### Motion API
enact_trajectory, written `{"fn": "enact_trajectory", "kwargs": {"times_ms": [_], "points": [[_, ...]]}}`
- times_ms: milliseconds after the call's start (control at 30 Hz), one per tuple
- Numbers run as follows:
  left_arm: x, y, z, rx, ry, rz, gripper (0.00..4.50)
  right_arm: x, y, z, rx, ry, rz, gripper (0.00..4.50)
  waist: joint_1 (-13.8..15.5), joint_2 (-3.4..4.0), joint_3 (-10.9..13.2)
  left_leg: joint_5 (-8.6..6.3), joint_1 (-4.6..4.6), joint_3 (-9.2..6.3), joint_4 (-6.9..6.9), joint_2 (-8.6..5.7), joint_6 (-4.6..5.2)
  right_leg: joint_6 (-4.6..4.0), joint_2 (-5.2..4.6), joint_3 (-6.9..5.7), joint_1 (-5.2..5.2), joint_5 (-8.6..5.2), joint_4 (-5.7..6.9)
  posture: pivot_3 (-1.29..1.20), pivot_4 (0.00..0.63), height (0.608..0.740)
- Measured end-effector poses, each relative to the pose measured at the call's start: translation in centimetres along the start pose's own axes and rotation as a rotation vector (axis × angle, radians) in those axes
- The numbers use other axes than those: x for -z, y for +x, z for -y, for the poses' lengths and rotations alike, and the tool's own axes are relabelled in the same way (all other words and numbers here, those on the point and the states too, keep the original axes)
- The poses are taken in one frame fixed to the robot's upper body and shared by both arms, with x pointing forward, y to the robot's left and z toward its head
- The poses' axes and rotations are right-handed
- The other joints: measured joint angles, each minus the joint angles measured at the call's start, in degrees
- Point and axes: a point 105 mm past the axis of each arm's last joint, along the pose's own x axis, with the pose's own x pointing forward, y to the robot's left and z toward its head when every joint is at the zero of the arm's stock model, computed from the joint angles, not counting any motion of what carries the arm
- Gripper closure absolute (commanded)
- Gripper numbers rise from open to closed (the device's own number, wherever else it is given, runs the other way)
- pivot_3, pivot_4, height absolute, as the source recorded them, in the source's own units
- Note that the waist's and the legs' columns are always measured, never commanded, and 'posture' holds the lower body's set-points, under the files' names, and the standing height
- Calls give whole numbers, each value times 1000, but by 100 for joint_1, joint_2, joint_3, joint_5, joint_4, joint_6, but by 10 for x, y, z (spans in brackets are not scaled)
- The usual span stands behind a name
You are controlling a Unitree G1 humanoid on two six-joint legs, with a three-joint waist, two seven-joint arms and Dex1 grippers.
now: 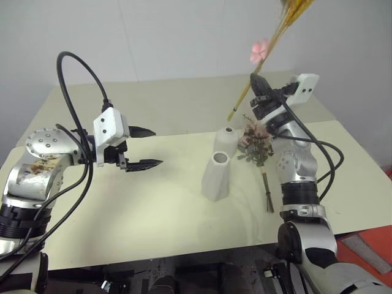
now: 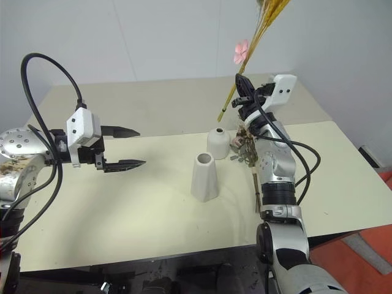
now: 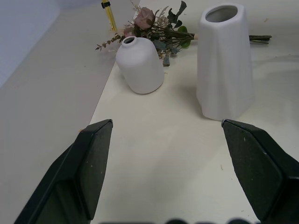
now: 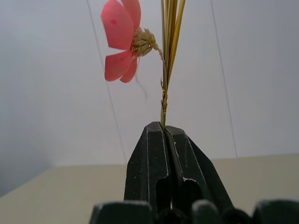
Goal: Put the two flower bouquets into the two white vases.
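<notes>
Head views first: neither bouquet placed, one in hand

Left eye view: I see both vases empty. The taller faceted vase stands near the middle of the cream table; the shorter rounded vase stands just behind it. The rose bouquet lies flat on the table just beside the rounded vase, stems pointing toward me. My right gripper is clamped on the thin stalk bundle, held in the air; its cut end hangs above and behind the rounded vase, and its top runs out of frame. My left gripper hovers over bare table, jaws wide apart, holding nothing. I judge the task at its first insertion: one bouquet lifted, none seated, the roses untouched.

Right eye view: open table lies between the left gripper and the vases. The right forearm passes close over the rose bouquet, so I judge lowering on that side needs care. A seam runs between the two tabletops just behind the rounded vase.

Left wrist view: both fingers stand wide, with clear table between them. Both vase mouths are open and unobstructed; the rounded vase's neck is narrow, the faceted vase's mouth wide.

Right wrist view: the fingers are pressed together on the stalks just below the pink flower.
</notes>
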Motion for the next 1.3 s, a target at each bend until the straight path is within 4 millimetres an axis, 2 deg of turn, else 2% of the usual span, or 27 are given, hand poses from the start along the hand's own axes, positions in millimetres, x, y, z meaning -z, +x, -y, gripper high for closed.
{"fn": "enact_trajectory", "kwargs": {"times_ms": [167,700,1133,1300], "points": [[0,0,0,-4,-1,1,452,-4,-4,-3,-1,4,2,4466,6,0,0,-3,1,1,0,0,5,-1,1,0,0,0,0,0,150,740],[0,1,0,-2,-3,7,452,17,-14,1,25,5,-73,4466,54,0,0,-4,3,3,-1,-2,7,-3,4,0,1,2,-2,0,150,740],[1,1,1,-2,-7,5,452,25,-16,11,59,-7,-92,4466,53,0,0,-10,7,5,-3,0,17,-7,7,0,2,4,-3,0,150,740],[1,1,1,-2,-7,5,452,18,-9,14,74,-5,-69,4466,53,0,0,-10,7,5,-4,1,17,-8,8,0,2,5,-5,0,150,740]]}}
